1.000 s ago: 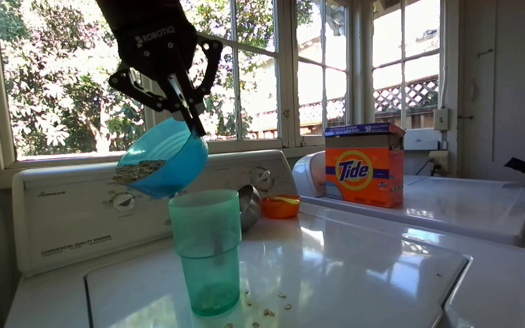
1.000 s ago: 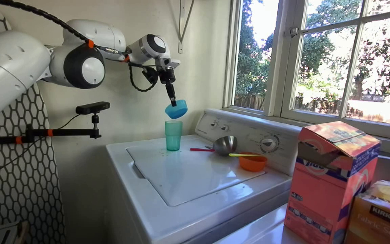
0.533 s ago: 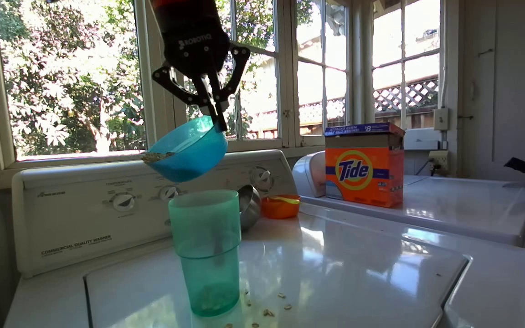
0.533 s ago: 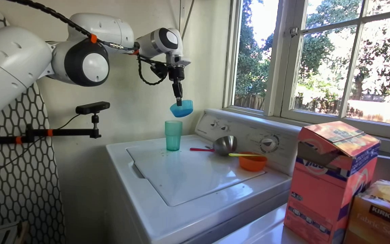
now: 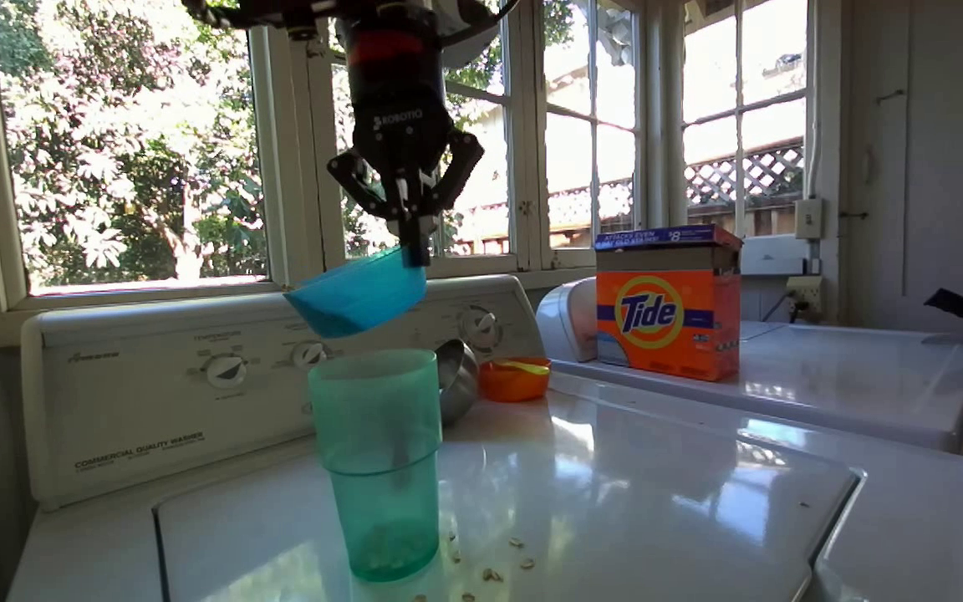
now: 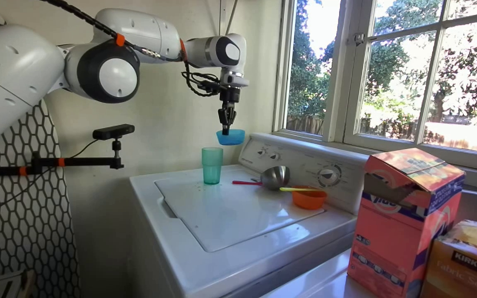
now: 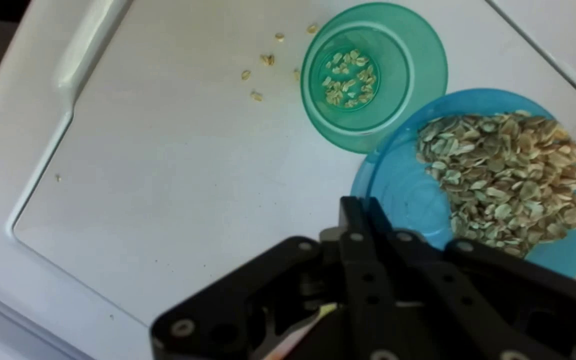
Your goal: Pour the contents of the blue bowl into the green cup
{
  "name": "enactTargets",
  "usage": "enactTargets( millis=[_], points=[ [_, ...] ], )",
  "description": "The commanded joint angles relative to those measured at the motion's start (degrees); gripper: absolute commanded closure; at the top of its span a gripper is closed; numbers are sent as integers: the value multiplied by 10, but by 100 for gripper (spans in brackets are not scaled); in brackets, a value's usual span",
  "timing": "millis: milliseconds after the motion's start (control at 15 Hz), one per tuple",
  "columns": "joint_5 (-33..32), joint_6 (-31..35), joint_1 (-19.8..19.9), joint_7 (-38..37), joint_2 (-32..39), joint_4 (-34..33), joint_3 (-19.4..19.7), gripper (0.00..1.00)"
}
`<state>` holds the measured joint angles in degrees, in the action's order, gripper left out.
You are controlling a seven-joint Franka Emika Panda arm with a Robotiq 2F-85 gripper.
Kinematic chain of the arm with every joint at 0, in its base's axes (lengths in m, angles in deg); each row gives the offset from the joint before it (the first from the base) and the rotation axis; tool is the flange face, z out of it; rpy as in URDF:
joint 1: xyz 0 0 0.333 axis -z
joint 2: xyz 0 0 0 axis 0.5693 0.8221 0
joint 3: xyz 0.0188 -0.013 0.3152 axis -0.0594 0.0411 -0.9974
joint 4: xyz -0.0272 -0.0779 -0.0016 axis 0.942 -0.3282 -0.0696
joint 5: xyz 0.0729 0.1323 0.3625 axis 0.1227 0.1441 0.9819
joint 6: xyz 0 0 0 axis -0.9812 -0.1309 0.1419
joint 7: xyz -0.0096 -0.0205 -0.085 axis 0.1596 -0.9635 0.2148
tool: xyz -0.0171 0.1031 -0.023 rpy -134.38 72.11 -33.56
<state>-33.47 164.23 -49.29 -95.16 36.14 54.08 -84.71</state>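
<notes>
My gripper [image 5: 416, 257] is shut on the near rim of the blue bowl [image 5: 356, 303], also in the wrist view [image 7: 410, 202]. The bowl is held in the air, nearly level, slightly tilted down to the left in an exterior view. Much of the contents [image 7: 508, 180], beige flakes, lies piled at the bowl's side away from the fingers. The green cup [image 5: 377, 418] stands upright on the washer, lower than the bowl. In an exterior view, the bowl [image 6: 235, 138] is above and right of the cup [image 6: 212, 165]. Some flakes [image 7: 338, 92] lie on the cup's bottom.
Several loose flakes [image 5: 492, 574] lie on the white washer lid [image 5: 615, 502] by the cup. A metal ladle [image 6: 275, 178] and an orange bowl [image 6: 309, 198] with a yellow handle stand near the control panel [image 6: 304, 159]. A Tide box [image 5: 667, 313] stands beyond.
The gripper and blue bowl have moved right in both exterior views. The bowl has turned from steeply tilted to nearly level, and the gripper now points almost straight down. The cup has not moved.
</notes>
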Motion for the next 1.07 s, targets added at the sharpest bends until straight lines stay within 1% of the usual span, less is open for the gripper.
enactTargets(
  millis=[0,133,267,333,400,600,733,867,1000],
  points=[
    [10,8,6,-16,-4,17,0,96],
    [18,22,12,-33,-12,44,0,96],
    [20,25,12,-39,-20,55,-1,96],
    [24,28,15,-42,-23,56,-2,99],
    [31,32,21,-43,-26,58,-3,99],
    [54,55,45,-45,-41,81,-7,99],
    [87,81,70,-61,-50,102,-9,99],
    [118,108,93,-64,-56,132,-9,99],
    [142,141,113,-65,-72,192,-6,99]
  ],
)
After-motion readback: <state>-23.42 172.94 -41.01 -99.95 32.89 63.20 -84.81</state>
